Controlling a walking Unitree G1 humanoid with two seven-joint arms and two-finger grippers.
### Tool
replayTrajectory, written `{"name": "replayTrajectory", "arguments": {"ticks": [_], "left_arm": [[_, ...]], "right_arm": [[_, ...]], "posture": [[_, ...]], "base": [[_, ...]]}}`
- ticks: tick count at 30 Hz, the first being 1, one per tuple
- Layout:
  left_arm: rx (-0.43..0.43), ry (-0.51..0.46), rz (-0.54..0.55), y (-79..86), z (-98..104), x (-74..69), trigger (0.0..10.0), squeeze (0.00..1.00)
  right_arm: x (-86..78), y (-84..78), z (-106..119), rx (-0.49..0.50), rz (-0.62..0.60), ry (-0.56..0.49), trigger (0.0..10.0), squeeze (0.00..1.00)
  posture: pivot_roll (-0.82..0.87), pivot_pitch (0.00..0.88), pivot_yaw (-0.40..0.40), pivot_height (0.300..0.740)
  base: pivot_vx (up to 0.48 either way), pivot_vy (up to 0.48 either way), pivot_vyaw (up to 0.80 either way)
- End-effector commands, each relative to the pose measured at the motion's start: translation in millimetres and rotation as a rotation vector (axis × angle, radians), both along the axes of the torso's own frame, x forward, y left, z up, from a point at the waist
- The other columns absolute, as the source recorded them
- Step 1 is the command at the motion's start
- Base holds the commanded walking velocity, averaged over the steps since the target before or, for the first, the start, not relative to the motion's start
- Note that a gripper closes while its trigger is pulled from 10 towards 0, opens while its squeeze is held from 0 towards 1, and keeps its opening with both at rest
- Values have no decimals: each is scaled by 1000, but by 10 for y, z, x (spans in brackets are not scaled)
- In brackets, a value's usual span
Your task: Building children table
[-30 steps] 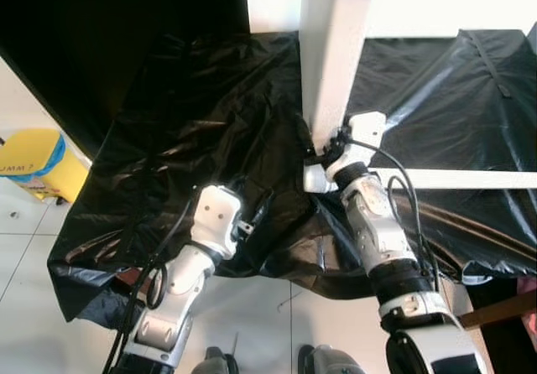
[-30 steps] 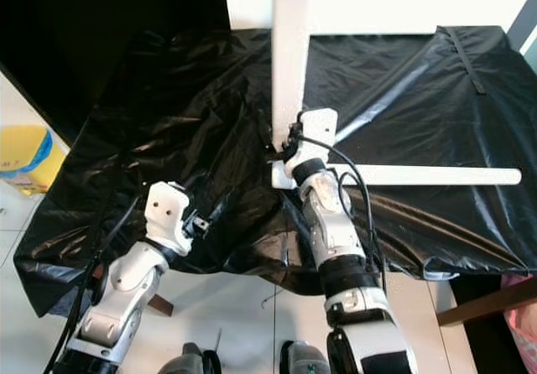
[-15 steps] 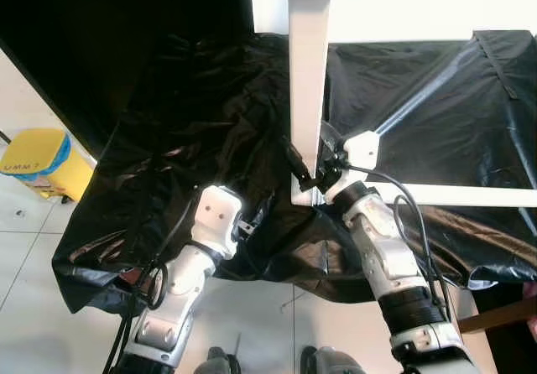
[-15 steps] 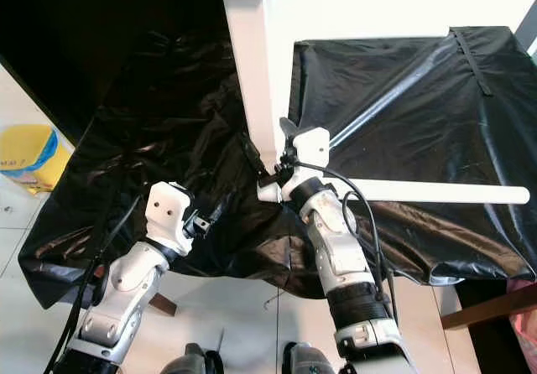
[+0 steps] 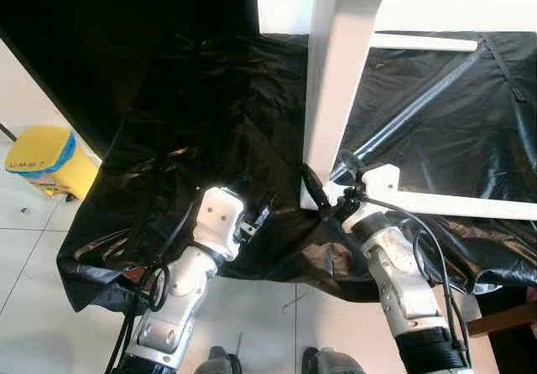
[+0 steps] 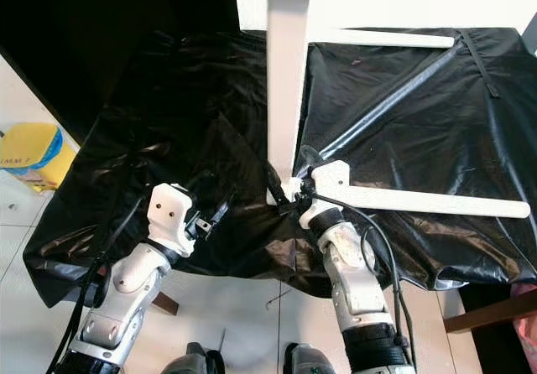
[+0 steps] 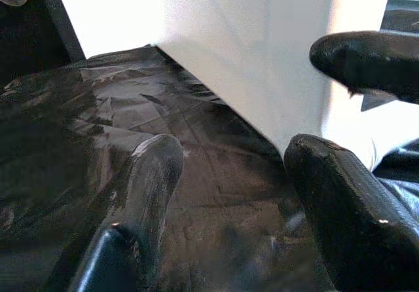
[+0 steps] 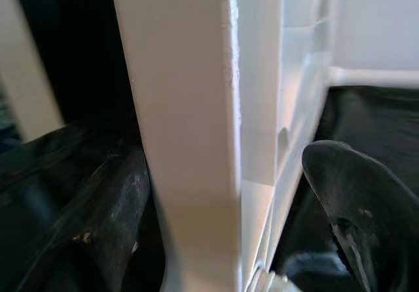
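Observation:
A white tabletop stands on its edge on the black plastic sheet (image 5: 201, 122), its legs sticking out to the right. My right gripper (image 5: 323, 194) is open around the tabletop's near edge, low down. In the right wrist view that edge stands between the two black fingers (image 8: 98, 226). My left gripper (image 5: 260, 215) hovers open over the sheet, a little to the left of the tabletop. The left wrist view has the tabletop (image 7: 262, 76) just beyond its spread fingers (image 7: 144, 194). One of the legs runs along the sheet to the right.
The black sheet covers a work surface and hangs over its front edge (image 5: 277, 265). A yellow bin (image 5: 42, 160) stands on the tiled floor at the left. A wooden piece (image 5: 503, 315) pokes in at the lower right.
My right gripper has moved nearer the front edge with the tabletop's near edge, and the tabletop has tilted. More of the tabletop's legs is in view. The left arm has stayed put.

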State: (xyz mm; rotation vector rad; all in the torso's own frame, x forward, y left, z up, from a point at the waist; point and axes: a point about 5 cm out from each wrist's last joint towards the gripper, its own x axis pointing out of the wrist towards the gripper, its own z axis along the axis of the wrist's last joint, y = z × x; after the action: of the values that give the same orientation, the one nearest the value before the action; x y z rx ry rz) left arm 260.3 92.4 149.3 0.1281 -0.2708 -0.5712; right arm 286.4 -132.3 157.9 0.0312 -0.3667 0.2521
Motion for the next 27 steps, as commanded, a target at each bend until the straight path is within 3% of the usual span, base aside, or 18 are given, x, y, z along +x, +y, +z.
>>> {"name": "replayTrajectory", "arguments": {"ticks": [1, 6, 7, 9, 10, 11, 12, 15, 23, 24, 25, 27], "left_arm": [[15, 17, -23, -9, -48, -23, 10000, 0], [16, 18, -23, 3, -49, -17, 10000, 0], [15, 19, -22, 10, -49, -19, 10000, 0], [3, 24, -32, 16, -48, -27, 10000, 0], [-14, 34, -50, 15, -46, -38, 6196, 0], [-14, 34, -50, 15, -46, -38, 6196, 0], [-34, 35, -69, 12, -26, -49, 0, 0], [-94, 16, -77, 18, 84, -27, 0, 0], [-131, -32, -96, -16, 266, 6, 0, 0], [-128, -51, -118, -47, 327, 4, 0, 0], [-123, -67, -137, -72, 378, -2, 10000, 0], [-118, -79, -154, -95, 418, -3, 10000, 0]], "right_arm": [[-29, -100, 4, 18, -77, -12, 10000, 0], [-140, -63, -30, 44, -103, 4, 10000, 0], [-192, -47, -44, 49, -89, 12, 0, 0], [-251, -38, -68, 51, -67, 25, 0, 0], [-294, -42, -85, 44, -60, 28, 0, 0], [-294, -42, -85, 44, -60, 28, 0, 0], [-330, -59, -103, 45, -55, 36, 0, 0], [-381, -153, -79, 32, -91, 24, 0, 0], [-423, -247, 12, 23, -131, -8, 0, 0], [-433, -276, 43, 17, -152, -19, 2588, 0], [-439, -301, 78, 6, -173, -33, 10000, 0], [-446, -325, 122, -14, -192, -56, 10000, 0]], "posture": [[-77, 155, 75, 740], [-73, 154, 71, 740], [-72, 154, 72, 740], [-74, 153, 71, 740], [-77, 152, 71, 740], [-77, 152, 71, 740], [-78, 153, 68, 740], [-85, 151, 65, 740], [-93, 148, 68, 740], [-96, 149, 67, 740], [-102, 149, 69, 740], [-101, 149, 70, 740]], "base": [[0, 0, 0], [0, 0, 0], [0, 0, 0], [0, 0, 0], [0, 0, 0], [0, 0, 0], [0, 0, 0], [0, 0, 0], [0, 0, 0], [0, 0, 0], [0, 0, 0], [0, 0, 0]]}}
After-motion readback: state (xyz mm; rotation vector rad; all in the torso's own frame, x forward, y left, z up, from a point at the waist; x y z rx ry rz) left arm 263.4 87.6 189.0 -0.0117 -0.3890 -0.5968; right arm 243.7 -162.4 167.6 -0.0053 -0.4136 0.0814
